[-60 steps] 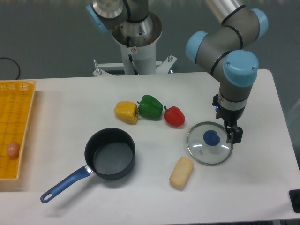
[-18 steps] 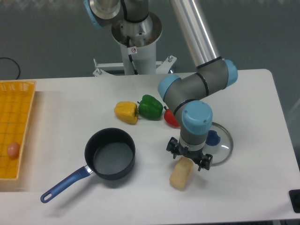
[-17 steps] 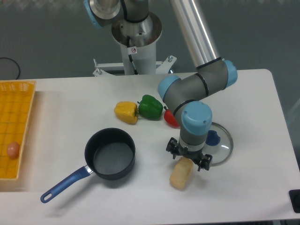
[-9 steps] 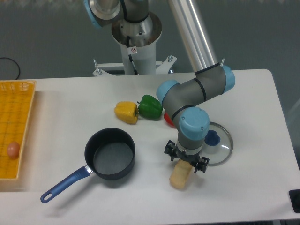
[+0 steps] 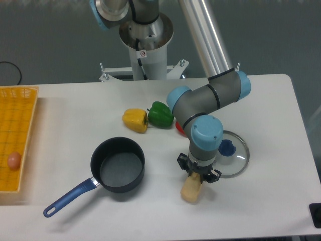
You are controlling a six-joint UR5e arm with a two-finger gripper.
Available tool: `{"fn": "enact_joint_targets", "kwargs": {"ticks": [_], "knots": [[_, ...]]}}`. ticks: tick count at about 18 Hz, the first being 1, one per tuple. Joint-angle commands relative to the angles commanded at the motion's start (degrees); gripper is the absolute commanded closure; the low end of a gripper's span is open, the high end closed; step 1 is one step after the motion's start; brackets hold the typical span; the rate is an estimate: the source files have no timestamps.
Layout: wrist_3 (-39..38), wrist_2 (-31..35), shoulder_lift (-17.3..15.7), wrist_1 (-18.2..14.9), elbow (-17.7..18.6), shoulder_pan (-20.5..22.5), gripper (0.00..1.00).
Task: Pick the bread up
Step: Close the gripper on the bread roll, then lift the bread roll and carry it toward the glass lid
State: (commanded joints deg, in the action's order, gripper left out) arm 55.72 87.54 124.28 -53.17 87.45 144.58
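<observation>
Your tool [image 5: 198,175] is down over the far end of the bread [image 5: 191,190], pointing straight at the tabletop [image 5: 75,110]. Its two fingers [image 5: 181,161] sit tight against either side of the loaf, so it reads as clamped on the bread. The near end of the bread sticks out toward you from under the tool, and you cannot tell whether that end rests on the tabletop or has cleared it.

You will find the bread near the front middle of the tabletop, to the right of the pan [image 5: 117,166] and just left of the glass lid [image 5: 233,159]. The lid lies flat with its blue knob [image 5: 226,147] partly hidden behind the wrist. The pan is dark and its blue handle [image 5: 67,198] runs out toward the near left.

Farther back, three peppers lie in a row: the yellow pepper [image 5: 135,120] on the left, the green pepper [image 5: 160,114] touching it, and the red pepper [image 5: 179,128] on the right, mostly hidden behind the arm.

At the left edge you have a yellow basket [image 5: 22,120] with a small pinkish egg [image 5: 14,160] inside it. A black cable [image 5: 11,68] loops off the far left corner.
</observation>
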Motion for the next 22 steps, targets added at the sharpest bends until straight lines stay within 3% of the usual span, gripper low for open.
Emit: {"fn": "enact_joint_targets", "kwargs": {"ticks": [8, 11, 15, 22], "knots": [[3.86, 0.00, -2.90, -0.44, 0.44, 0.53, 0.79], [9.38, 0.17, -4.74, -1.23, 0.61, 1.66, 0.79], [18.96, 0.35, -8.08, -6.75, 0.61, 4.74, 0.79], [32.15, 0.79, -11.60, -12.21, 0.35, 8.43, 0.79]]}}
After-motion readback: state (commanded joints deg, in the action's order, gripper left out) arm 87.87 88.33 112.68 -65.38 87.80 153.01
